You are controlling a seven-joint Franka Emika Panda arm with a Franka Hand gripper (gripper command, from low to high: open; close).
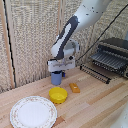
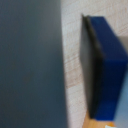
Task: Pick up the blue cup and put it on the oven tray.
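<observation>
Jaws around blue cup (image 1: 56,78); yellow bowl (image 1: 58,94) near.

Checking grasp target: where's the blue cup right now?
Exterior view: the blue cup sits left of centre on the wooden table, directly under the hand, behind the yellow bowl.

My outside view is evenly lit and soft, low in detail, with faint shadows under the plate (image 1: 33,111) and bowl (image 1: 58,94). My wrist view is badly blurred; the blue cup (image 2: 107,65) fills its left half, out of focus.
</observation>
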